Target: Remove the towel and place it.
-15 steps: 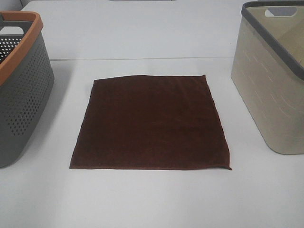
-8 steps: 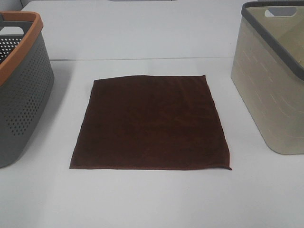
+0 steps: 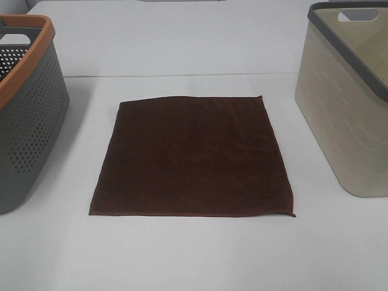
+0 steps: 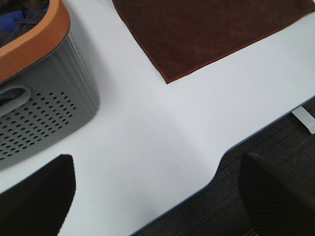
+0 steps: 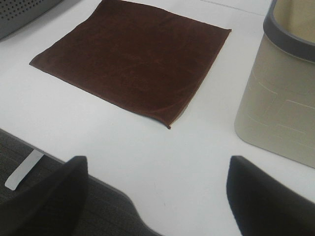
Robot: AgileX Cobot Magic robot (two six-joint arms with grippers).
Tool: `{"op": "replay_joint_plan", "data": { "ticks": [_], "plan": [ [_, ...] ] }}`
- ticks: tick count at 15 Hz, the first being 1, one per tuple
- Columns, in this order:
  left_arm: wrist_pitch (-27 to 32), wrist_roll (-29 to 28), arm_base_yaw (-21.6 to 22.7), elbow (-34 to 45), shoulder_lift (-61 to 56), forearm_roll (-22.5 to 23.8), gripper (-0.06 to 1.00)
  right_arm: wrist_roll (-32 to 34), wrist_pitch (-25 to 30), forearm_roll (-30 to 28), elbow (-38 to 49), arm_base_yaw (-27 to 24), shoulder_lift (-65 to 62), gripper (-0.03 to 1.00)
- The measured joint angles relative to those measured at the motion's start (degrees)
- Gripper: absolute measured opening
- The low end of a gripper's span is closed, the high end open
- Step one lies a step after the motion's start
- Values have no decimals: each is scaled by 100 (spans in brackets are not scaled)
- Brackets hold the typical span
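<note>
Overhead view: the dark brown towel (image 3: 193, 157) lies flat at frame centre on the white table (image 3: 194, 254), between a grey basket with an orange rim (image 3: 24, 109) at left and a beige basket (image 3: 348, 103) at right. Left gripper (image 4: 157, 194) and right gripper (image 5: 157, 196) stand spread wide, empty, over the table edge.

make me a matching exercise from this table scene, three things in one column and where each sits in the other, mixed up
Things:
1. towel
2. grey basket
3. beige basket

Places, as the high camera sees them:
A. right edge of the table
B. flat in the middle of the table
C. left edge of the table

Pairs: 1-B, 2-C, 3-A
</note>
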Motion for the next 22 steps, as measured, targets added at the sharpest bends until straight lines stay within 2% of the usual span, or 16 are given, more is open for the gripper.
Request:
{"op": "replay_joint_plan", "data": {
  "ticks": [8,10,13,15,17,19,22],
  "plan": [
    [0,0,0,0,-6,0,85,0,0,0,6,0,0,74],
    [-6,0,115,0,-34,-6,85,0,0,0,6,0,0,74],
    [-6,0,951,0,-34,-6,85,0,0,6,6,-229,0,74],
    [-6,0,1811,0,-183,-6,85,0,-6,6,6,-693,0,74],
    [-11,0,2326,0,-573,0,85,0,-11,6,6,-1175,0,74],
    [-17,0,2406,0,-1071,0,85,0,-11,6,6,-1604,0,74],
    [-17,0,2406,0,-1192,0,85,0,-17,11,17,-1730,-86,74]
  ]
}}
